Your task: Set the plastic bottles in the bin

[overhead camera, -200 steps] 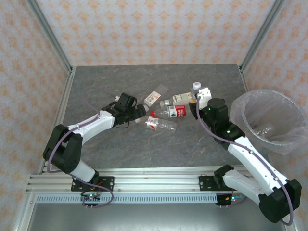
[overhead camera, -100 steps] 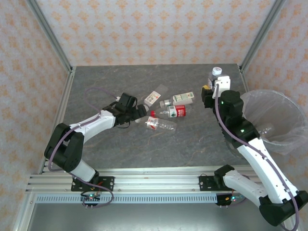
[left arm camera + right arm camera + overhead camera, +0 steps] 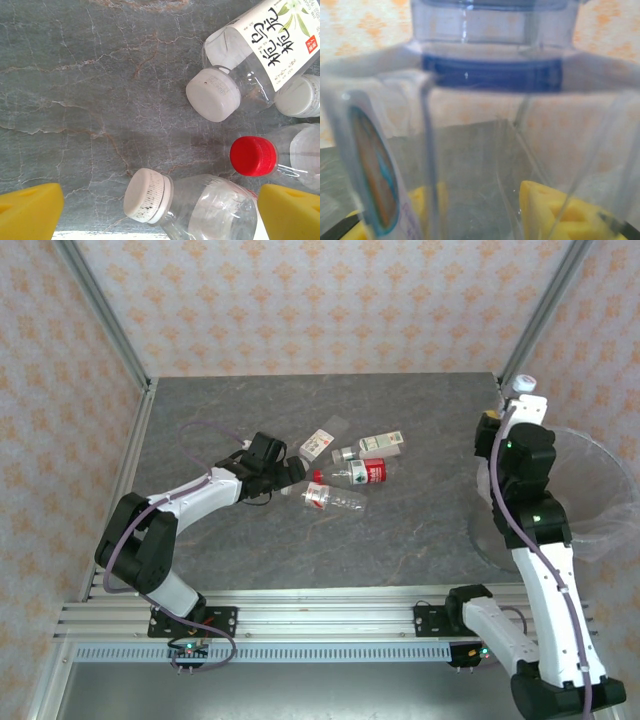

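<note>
Right claw (image 3: 512, 412): clamped on 1 clear plastic bottle (image 3: 519, 387), which is held above the surface (image 3: 400, 530) at the left rim of the bin (image 3: 608, 475), itself lined with a crinkled clear bag. Left claw (image 3: 291, 471): jaws spread wide and set low, 1 white-capped clear bottle (image 3: 200, 210) being seen between its yellow pads (image 3: 27, 212). Close beyond it, 1 red-capped bottle (image 3: 280, 157) and 1 white-capped labelled bottle (image 3: 250, 60) are laid on the surface.

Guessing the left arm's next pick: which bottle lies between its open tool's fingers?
The clear bottle with the ribbed white cap, framed by the fingers of the left tool; the red-capped bottle and the white-labelled bottle lie beyond.
</note>
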Available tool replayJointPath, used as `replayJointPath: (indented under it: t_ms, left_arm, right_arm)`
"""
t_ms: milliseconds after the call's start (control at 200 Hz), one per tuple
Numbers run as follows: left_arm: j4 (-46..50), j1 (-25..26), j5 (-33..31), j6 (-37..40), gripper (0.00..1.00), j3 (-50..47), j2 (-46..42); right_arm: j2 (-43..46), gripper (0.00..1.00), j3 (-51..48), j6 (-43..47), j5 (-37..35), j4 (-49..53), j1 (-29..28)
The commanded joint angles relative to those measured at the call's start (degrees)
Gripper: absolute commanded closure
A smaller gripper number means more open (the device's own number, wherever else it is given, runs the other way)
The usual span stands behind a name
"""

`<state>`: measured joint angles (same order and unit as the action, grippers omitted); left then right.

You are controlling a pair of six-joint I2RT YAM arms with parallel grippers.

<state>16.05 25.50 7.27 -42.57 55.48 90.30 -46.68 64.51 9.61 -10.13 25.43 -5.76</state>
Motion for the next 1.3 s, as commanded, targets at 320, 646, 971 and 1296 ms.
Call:
replayJointPath:
  t_ms: [320,646,971,1296]
  left_arm:
    - [0.5,-0.2,0.6,0.6,0.00,2.8,0.7]
    - [1.2,-0.2,1.4,1.3,0.00,4.2,1.9]
    - [1.9,-0.2,1.4,1.3,0.00,4.2,1.1]
    - [1.9,-0.2,1.6,1.4,0.00,4.3,1.3]
  right_arm:
    - [0.1,0.67,0.9,1.6,-7.4,4.2,13.2]
    - [-0.7,0.67,-5.1,6.0,-14.8,1.0,18.3]
    - [-3.3,0.62,-9.1,9.1,-23.7,-3.5,19.0]
    - [-0.5,0.29,-10.4,8.6,-25.3,0.7,18.9]
